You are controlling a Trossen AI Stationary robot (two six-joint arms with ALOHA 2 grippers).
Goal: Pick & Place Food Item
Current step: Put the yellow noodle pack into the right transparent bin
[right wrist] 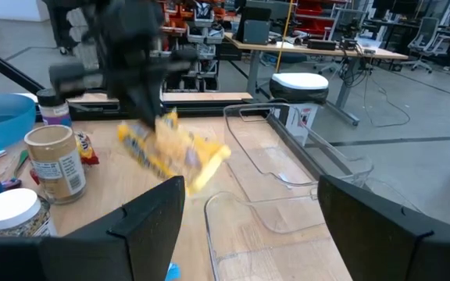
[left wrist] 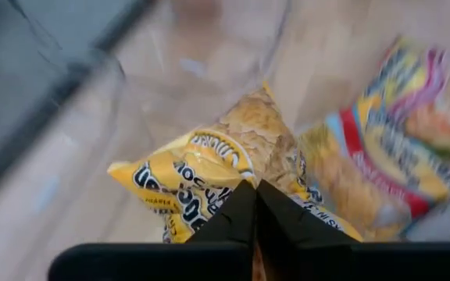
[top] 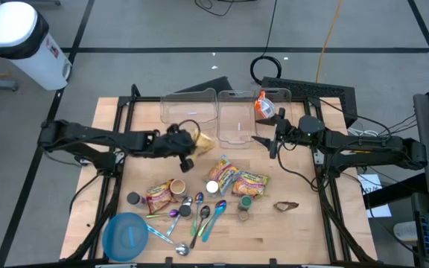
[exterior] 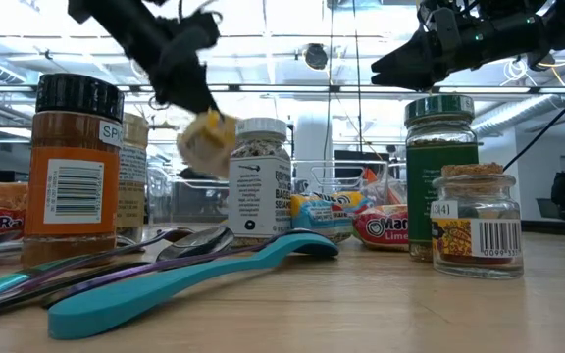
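Observation:
A yellow noodle packet [top: 205, 138] hangs in the air in front of the clear containers, with my left gripper [top: 191, 143] shut on it. The left wrist view shows the packet [left wrist: 209, 168] just past the closed fingertips. In the low view it [exterior: 207, 139] floats behind and between the jars, level with their upper parts. My right gripper [top: 265, 141] waits open and level at the right, beside the middle clear container [top: 237, 119], with nothing between its fingers [right wrist: 147, 222]. My left gripper pinches the packet's near edge [left wrist: 244, 181] between its two closed fingertips. The fingers come from the table's left side, slanting downward. The packet is lifted clear of the table and hangs tilted beyond and below the fingertips [exterior: 196, 103].
Three clear containers stand at the back; the right one [top: 274, 100] holds an orange packet. Ramen packets [top: 237, 179] [top: 159, 195], spice jars [top: 213, 187], several spoons [top: 192, 216], a blue bowl [top: 127, 237] and a brown scrap [top: 285, 205] fill the middle and near table.

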